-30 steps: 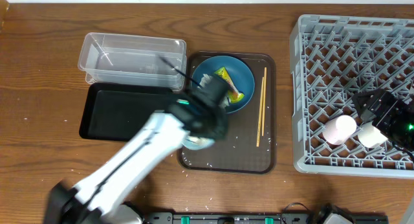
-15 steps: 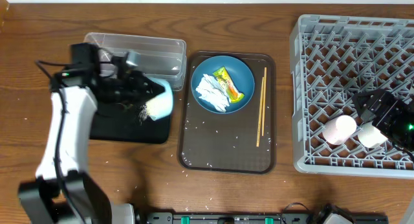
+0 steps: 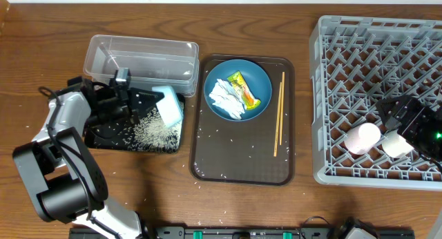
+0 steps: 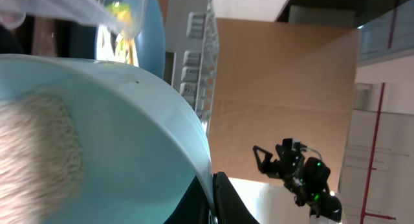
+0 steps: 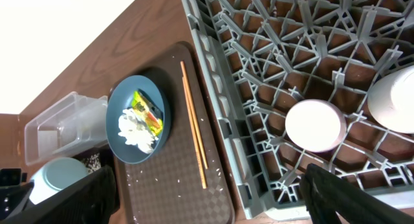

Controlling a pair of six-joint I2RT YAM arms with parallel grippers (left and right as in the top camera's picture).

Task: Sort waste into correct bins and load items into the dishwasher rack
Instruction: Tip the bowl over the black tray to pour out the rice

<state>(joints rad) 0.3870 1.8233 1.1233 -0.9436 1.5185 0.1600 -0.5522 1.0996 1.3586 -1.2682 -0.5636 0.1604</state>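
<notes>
My left gripper (image 3: 132, 104) is shut on the rim of the light blue bowl (image 3: 168, 105), which is tipped on its side over the black tray (image 3: 110, 139). Loose rice (image 3: 153, 132) lies in that tray, and some rice (image 4: 39, 143) still clings inside the bowl (image 4: 129, 146). The blue bowl (image 3: 259, 77) holds crumpled tissue (image 3: 224, 101) and the yellow-orange wrapper (image 3: 244, 89). Chopsticks (image 3: 278, 115) lie beside it. My right gripper (image 5: 207, 188) is open and empty above the dishwasher rack (image 3: 345, 52), near the pink cup (image 3: 362, 137) and white cup (image 3: 397, 144).
The clear tub (image 3: 141, 56) stands behind the black tray. The dark brown serving tray (image 3: 242, 163) carries the blue bowl, chopsticks and scattered rice grains. A few grains lie on the wooden table near its front edge.
My left arm has carried the light blue bowl from the serving tray leftwards over the black tray and tipped it. Rice now lies in the black tray. The right arm has not moved.
</notes>
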